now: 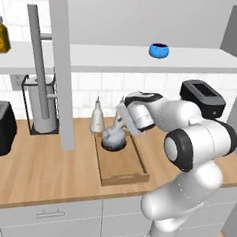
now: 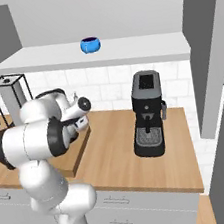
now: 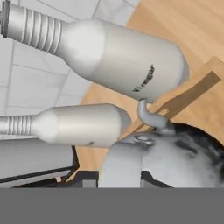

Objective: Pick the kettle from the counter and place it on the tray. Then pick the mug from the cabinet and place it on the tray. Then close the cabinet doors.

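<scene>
holding my claw (image 1: 121,126) low over the kettle (image 1: 113,138), which sits at the far end of the tray (image 1: 124,172) on the counter (image 1: 36,170). from the left base camera my wrist covers the fingertips, so i cannot tell whether they are clamped on the arched handle or merely beside it. in the hand camera the kettle (image 3: 175,153) is very close, its short spout (image 3: 151,117) curling up toward two pale bottles (image 3: 109,52) lying across the frame; its lower body is cut off at the bottom edge and the handle is hard to separate from the body. one bottle (image 1: 96,117) stands just behind the tray's far rim. from the right base camera my own arm hides the kettle and most of the tray (image 2: 81,146). the mug (image 1: 159,50) stands on the white shelf of the cabinet (image 1: 195,59), well apart from me. an open cabinet door (image 1: 61,66) cuts across the left view edge-on. a black coffee machine (image 2: 148,114) stands on the counter to my right.
</scene>
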Controlling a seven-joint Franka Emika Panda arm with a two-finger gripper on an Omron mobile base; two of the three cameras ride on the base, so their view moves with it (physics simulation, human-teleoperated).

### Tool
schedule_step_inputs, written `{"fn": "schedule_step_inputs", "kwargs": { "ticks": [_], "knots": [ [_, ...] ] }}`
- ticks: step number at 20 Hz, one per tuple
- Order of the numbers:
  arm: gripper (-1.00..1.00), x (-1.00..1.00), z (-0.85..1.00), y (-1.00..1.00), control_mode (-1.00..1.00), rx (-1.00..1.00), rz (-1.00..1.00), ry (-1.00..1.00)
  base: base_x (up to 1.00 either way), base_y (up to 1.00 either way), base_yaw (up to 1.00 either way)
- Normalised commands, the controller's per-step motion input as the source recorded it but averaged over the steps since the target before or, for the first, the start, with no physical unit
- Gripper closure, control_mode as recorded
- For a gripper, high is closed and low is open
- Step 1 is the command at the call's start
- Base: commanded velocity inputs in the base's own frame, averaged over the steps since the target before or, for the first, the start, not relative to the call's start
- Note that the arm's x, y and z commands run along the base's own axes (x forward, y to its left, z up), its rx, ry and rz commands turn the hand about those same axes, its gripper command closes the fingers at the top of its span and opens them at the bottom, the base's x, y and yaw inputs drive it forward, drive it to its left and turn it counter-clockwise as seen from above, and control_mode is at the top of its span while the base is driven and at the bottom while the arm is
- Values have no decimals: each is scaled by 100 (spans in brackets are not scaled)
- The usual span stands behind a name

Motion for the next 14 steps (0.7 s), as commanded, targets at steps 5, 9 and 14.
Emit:
{"fn": "schedule_step_inputs", "kwargs": {
  "ticks": [5, 9, 14],
  "knots": [
    [100, 46, -27, -6, -100, 3, 0, 0, 0, 0, 0],
    [100, 10, -16, -3, -100, 0, 0, 0, 0, 0, 0],
    [-100, -92, -21, -7, -100, 0, 0, 0, 0, 0, 0]
  ]
}}
